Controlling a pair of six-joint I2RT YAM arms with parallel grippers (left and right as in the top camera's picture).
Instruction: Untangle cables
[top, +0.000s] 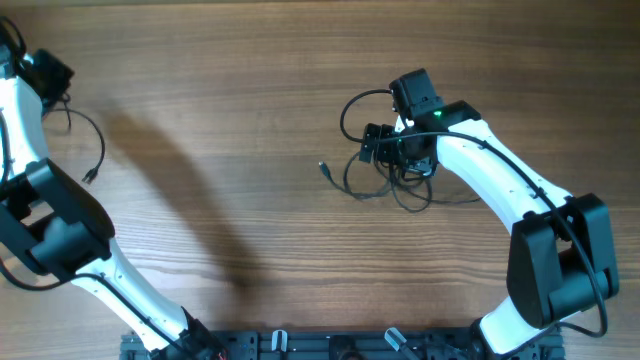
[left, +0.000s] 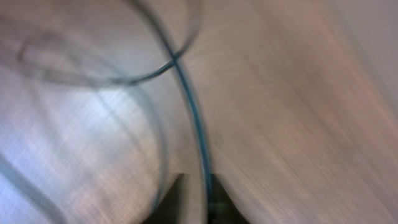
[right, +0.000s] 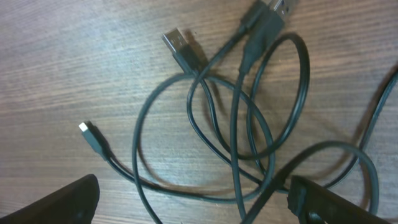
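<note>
The tangle of cables (top: 392, 182) lay on the wooden table (top: 250, 80), right of centre and directly beneath the right arm's wrist. Its thin black loops overlapped one another, and one strand trailed off to the left and ended in a small plug (top: 325, 168) lying flat on the wood. In the right wrist view the right end effector (right: 194, 186) was spread wide above this tangle. Its two dark fingers (right: 62, 202) sat at the lower corners of the frame, with several loops crossing the gap between them, and neither finger visibly touched a cord. In that view a flat silver-tipped USB plug (right: 180, 50) lay near the top of the loops. A much smaller plug (right: 90, 135) rested apart at the left on the end of its own strand, and a third connector (right: 273, 9) was cut off by the upper edge. Well apart, at the far left of the table, a lone cable (top: 98, 145) curved down from the left arm's wrist to a free end on the wood. The left wrist view was heavily blurred. It showed the left end effector (left: 198, 199) with its finger tips drawn close together and this cord (left: 193, 106) running up from the narrow slot between them, apparently pinched there, before it crossed another curve of cord higher up.
</note>
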